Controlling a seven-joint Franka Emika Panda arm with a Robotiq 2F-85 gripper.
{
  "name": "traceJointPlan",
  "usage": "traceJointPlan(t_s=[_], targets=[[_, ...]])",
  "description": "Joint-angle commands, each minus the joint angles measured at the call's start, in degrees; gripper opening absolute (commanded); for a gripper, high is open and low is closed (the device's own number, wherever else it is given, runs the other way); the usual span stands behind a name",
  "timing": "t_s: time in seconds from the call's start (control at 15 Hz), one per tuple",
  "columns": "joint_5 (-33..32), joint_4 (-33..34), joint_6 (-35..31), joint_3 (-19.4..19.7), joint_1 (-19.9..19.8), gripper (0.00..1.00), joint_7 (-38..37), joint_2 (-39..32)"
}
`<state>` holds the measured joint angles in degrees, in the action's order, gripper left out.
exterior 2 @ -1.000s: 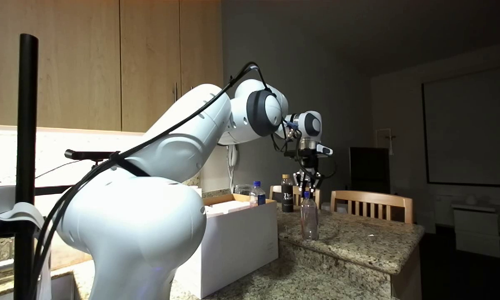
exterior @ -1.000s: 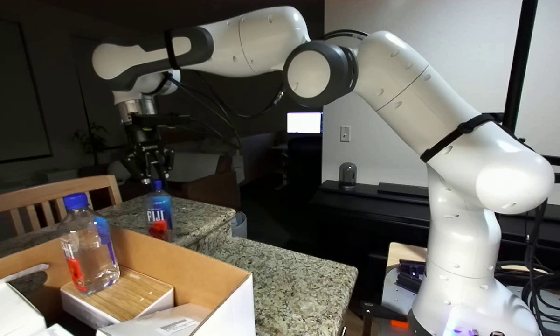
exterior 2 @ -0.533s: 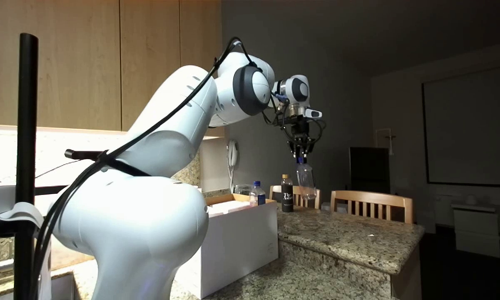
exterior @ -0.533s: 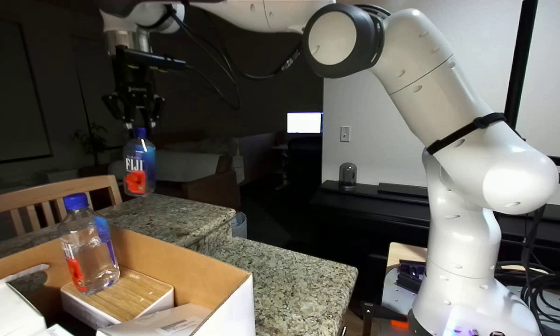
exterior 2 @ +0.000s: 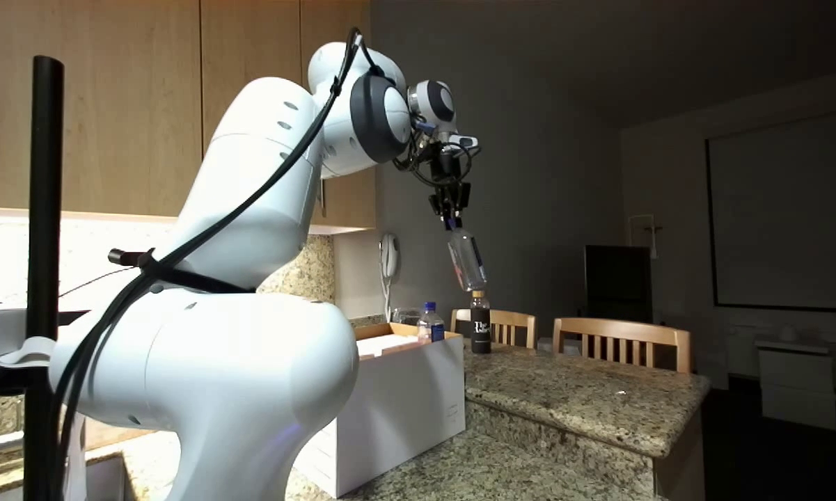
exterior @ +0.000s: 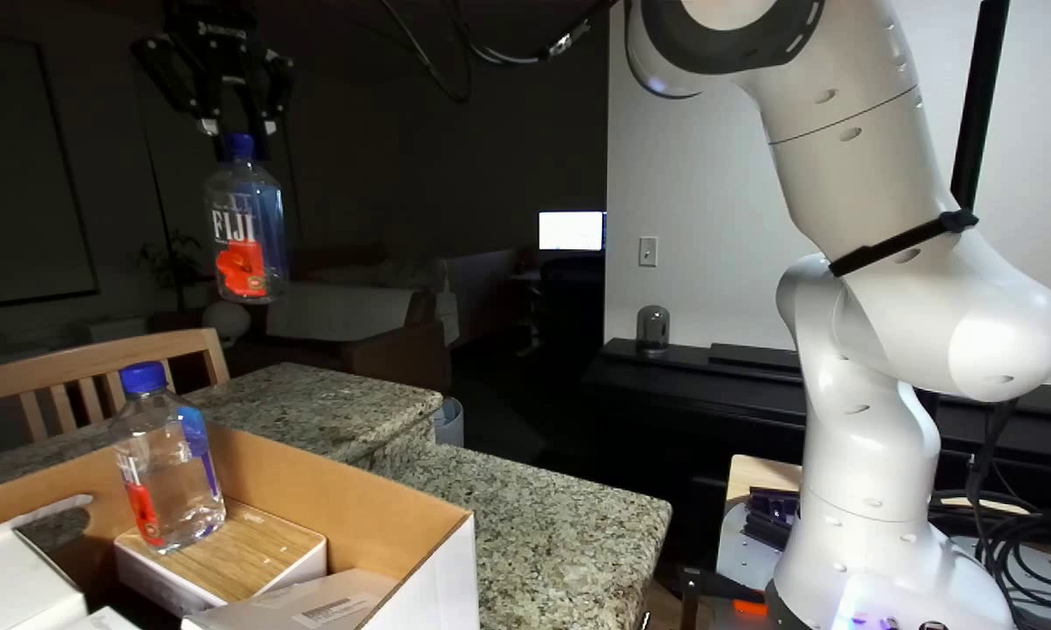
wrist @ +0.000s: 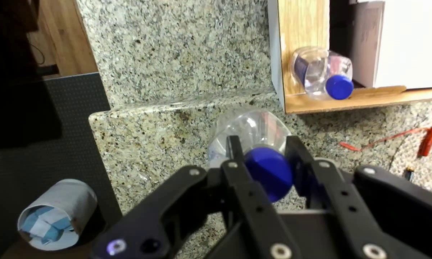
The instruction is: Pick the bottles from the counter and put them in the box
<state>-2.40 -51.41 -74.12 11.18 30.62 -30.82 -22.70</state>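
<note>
Bottle [exterior: 247,232], clear plastic with FIJI lettering and a red-orange label, hangs in the air well above the bench [exterior: 543,534]. Fingers [wrist: 239,176] are clenched on it at the blue cap [wrist: 269,172], one on each side of the cap in the wrist view. Held bottle is cap end up and tilted; the tilt is plain in an exterior view, where its base shows just above the tan cap [exterior 2: 478,295] of a dark bottle [exterior 2: 480,330]. Separation of these two in depth cannot be told. Dark bottle stands upright on the raised part of the bench; a wooden chair [exterior 2: 515,319] shows behind it. Held bottle is outside the box [exterior: 359,516]; in the wrist view it appears near one corner of the box rim. Box is white outside, brown inside, and stands on the lower part of the bench, beside the step. Within it, a second blue-capped bottle [exterior: 168,468] stands upright on a wood-topped block [exterior: 245,551], its cap above the rim in both exterior views. Also in the box: a white carton [exterior: 13,582] and a pale packet [exterior: 271,604] with a printed label. Wrist view further shows a pale cylindrical bin [wrist: 72,199] off the end of the bench, with blue and white contents, and a red item [wrist: 430,140] near the right edge; its identity cannot be told.
</note>
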Motion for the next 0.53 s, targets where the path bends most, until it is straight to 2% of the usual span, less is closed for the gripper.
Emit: traceJointPlan(t_s=[0.0,0.27,0.47], targets=[[-2.2,-3.5,3.8,-0.7,4.3,0.15,-2.8,4.5],[-0.6,-6.0,5.2,-1.3,7.0,0.15,-1.1,6.2],[1.6,-8.2,4.7,-2.1,6.8,0.15,1.6,5.9]])
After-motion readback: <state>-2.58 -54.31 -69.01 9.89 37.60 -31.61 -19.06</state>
